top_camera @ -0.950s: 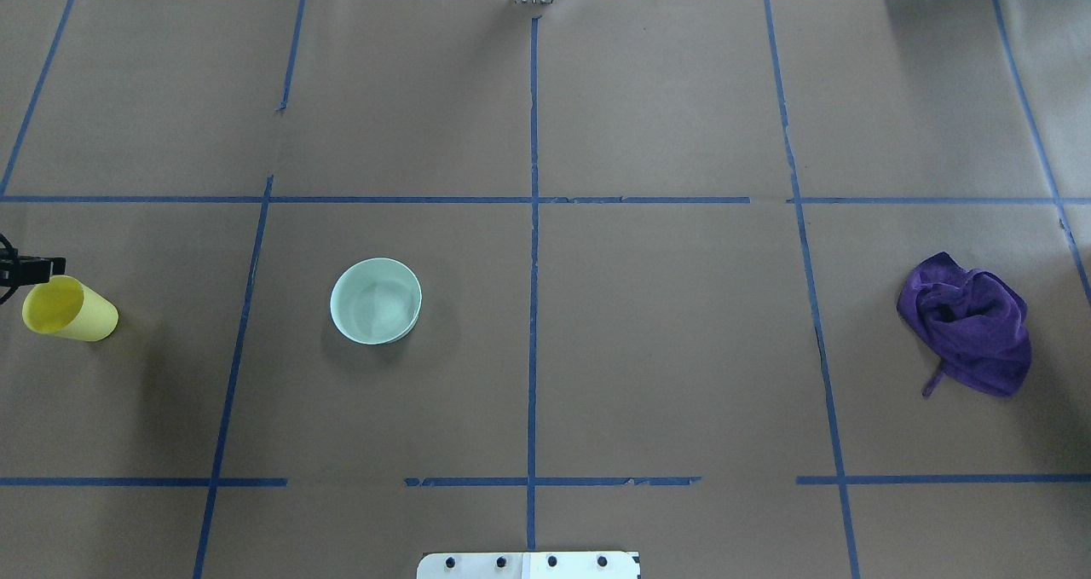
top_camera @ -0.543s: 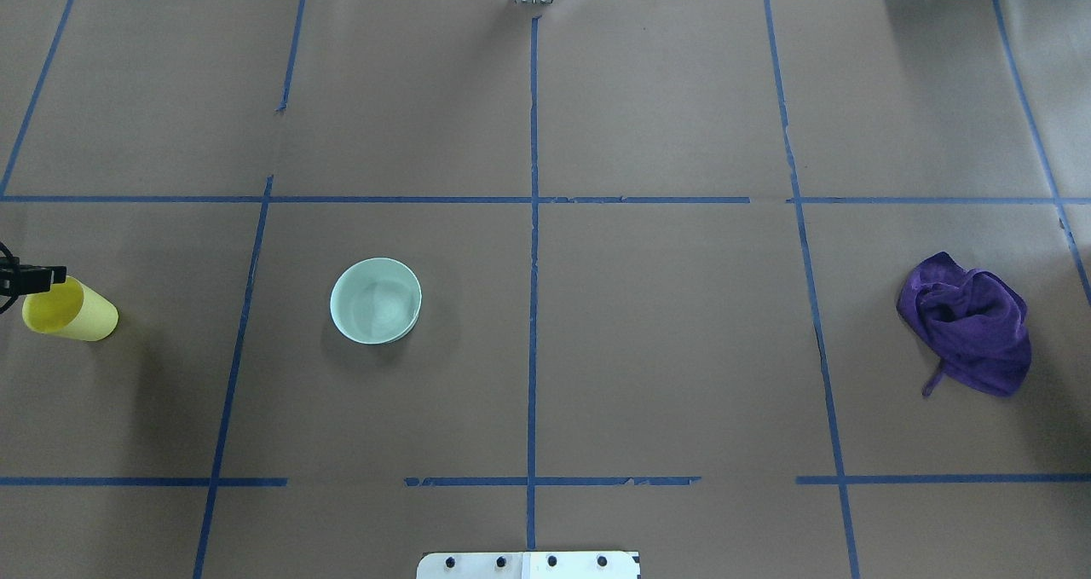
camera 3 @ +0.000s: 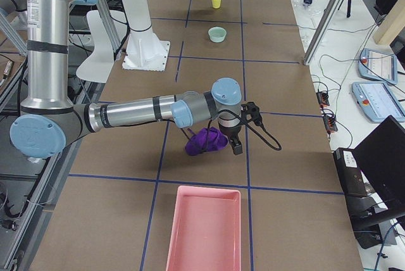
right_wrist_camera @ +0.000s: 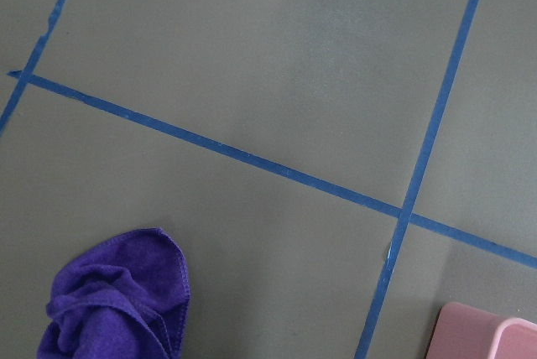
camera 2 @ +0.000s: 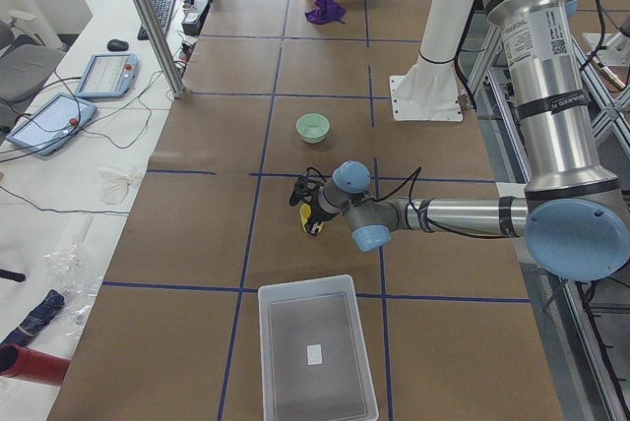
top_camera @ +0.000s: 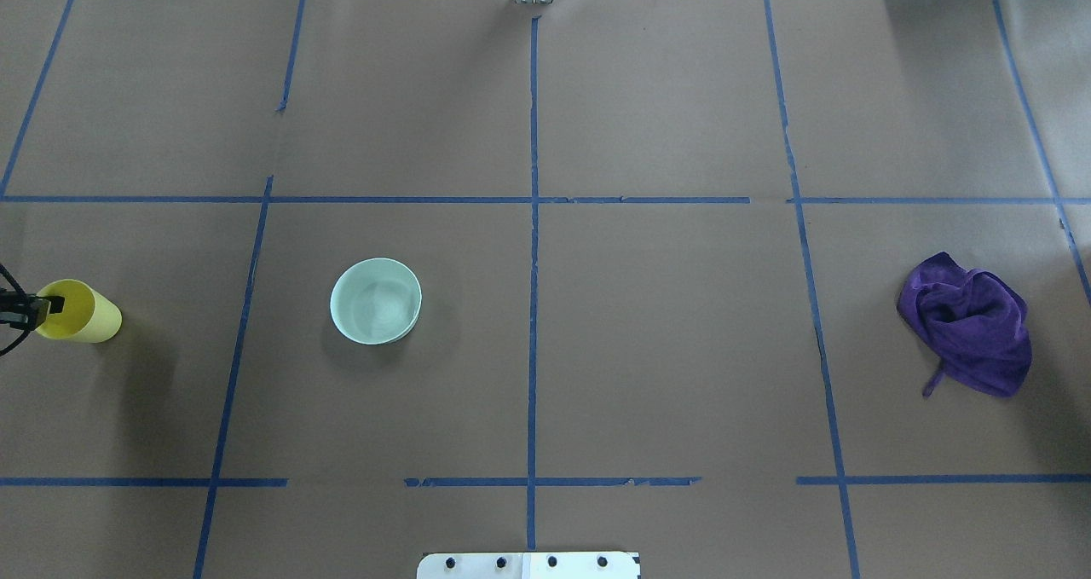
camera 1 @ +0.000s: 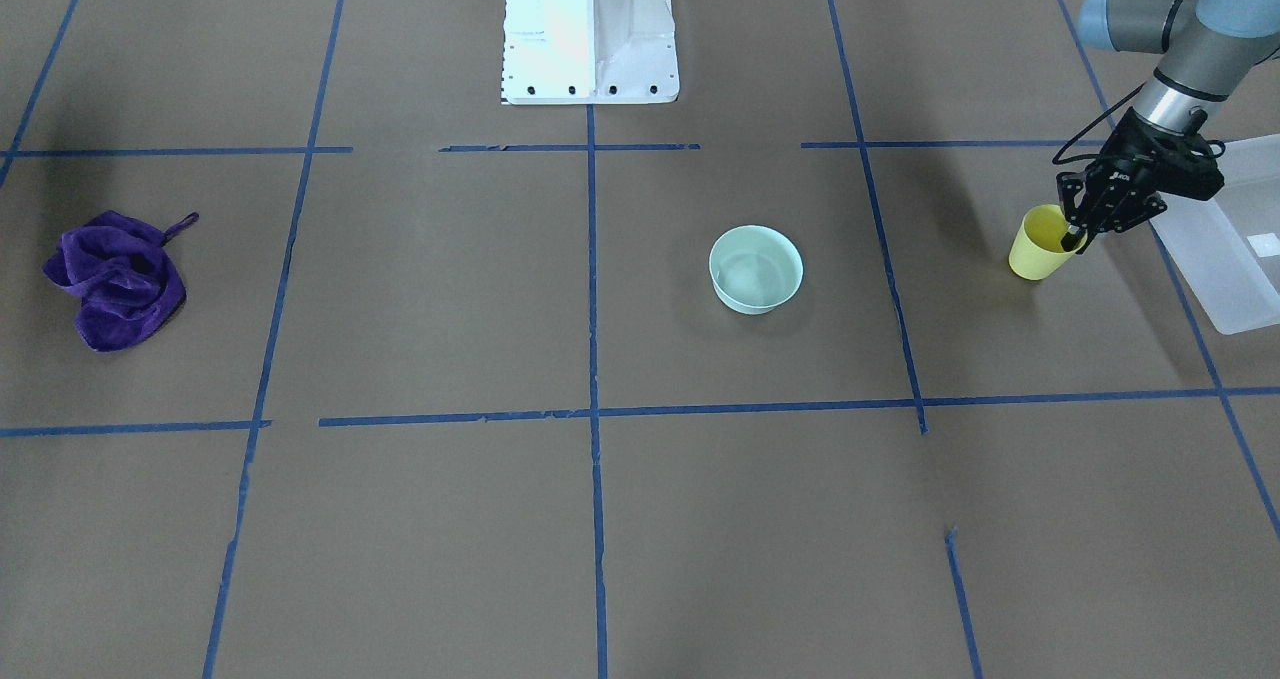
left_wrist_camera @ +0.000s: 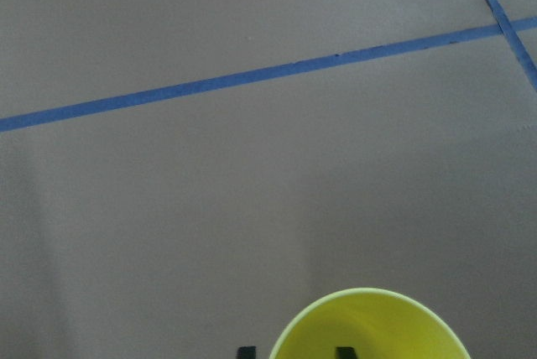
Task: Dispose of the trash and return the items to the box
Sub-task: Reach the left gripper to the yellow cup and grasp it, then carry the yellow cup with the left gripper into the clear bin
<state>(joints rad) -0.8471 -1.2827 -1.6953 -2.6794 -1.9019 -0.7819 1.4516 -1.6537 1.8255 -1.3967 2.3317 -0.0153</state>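
The left gripper (camera 1: 1072, 235) has its jaws apart, straddling the rim of the one yellow cup (camera 1: 1035, 254): one fingertip (left_wrist_camera: 345, 351) is inside and the other outside, not pinching the wall. The cup stands upright on the table (camera 1: 450, 289), just beside the single translucent bin (camera 1: 1215, 259). One mint-green bowl (camera 1: 756, 269) sits well apart, nearer the middle. At the far end the right gripper (camera 3: 236, 145) hangs above the table by the one purple cloth (camera 1: 115, 279); its jaws are wide open. One pink tray (camera 3: 202, 230) lies near it.
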